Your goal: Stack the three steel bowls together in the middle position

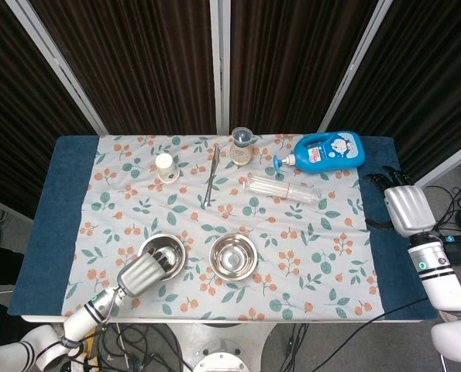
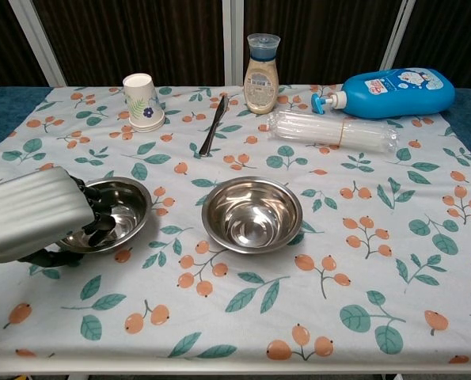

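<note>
Two steel bowls show on the floral cloth: a left bowl (image 1: 166,254) (image 2: 112,214) and a middle bowl (image 1: 232,256) (image 2: 252,214), both resting on the table. My left hand (image 1: 141,273) (image 2: 33,224) is at the left bowl's near-left rim, with dark fingers (image 2: 93,220) curled inside the bowl and the thumb outside below the rim. It grips that rim. My right hand (image 1: 406,209) hovers over the blue table edge at the far right, fingers apart and holding nothing. It is outside the chest view.
Along the back stand a paper cup (image 2: 142,100), a knife (image 2: 213,125), a sauce bottle (image 2: 261,73), a lying pack of clear plastic straws (image 2: 330,131) and a blue detergent bottle (image 2: 397,93). Bare cloth lies right of the middle bowl.
</note>
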`<state>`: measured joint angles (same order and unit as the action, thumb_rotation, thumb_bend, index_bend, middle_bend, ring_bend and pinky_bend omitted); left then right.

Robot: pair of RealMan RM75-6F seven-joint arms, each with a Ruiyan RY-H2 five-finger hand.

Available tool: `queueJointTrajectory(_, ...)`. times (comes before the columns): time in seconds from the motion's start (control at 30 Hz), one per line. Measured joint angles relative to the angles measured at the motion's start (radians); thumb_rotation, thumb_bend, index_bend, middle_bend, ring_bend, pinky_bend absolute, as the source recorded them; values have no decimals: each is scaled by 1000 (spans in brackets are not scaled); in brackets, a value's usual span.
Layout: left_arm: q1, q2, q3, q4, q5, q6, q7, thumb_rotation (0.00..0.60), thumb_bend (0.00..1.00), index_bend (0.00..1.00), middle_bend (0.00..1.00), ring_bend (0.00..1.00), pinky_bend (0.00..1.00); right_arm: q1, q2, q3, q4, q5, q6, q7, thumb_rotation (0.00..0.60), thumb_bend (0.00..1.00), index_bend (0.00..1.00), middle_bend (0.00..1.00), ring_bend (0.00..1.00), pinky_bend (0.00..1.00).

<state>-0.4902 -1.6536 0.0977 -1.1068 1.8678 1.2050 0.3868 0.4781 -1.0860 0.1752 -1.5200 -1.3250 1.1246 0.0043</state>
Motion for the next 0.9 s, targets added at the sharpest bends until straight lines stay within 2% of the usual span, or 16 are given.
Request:
queueJointTrajectory(0.2, -15, -34, 18, 55, 32, 35, -12, 600, 309, 699, 708, 602, 706, -4, 2, 2, 4, 4, -3, 26, 600, 0, 202, 270, 97, 165)
queueJointTrajectory(0.43, -25, -34, 23, 46, 38, 44, 16, 600, 314, 714, 727, 614, 710, -22, 12, 3, 14, -2, 14, 70, 600, 0, 201, 271, 98, 165)
queueJointTrajectory(0.9, -81, -19, -19, -29, 42, 65, 42, 600, 325, 724, 738, 623, 715, -40, 31, 23, 23, -1, 46, 118, 600, 0, 200, 271, 97, 165)
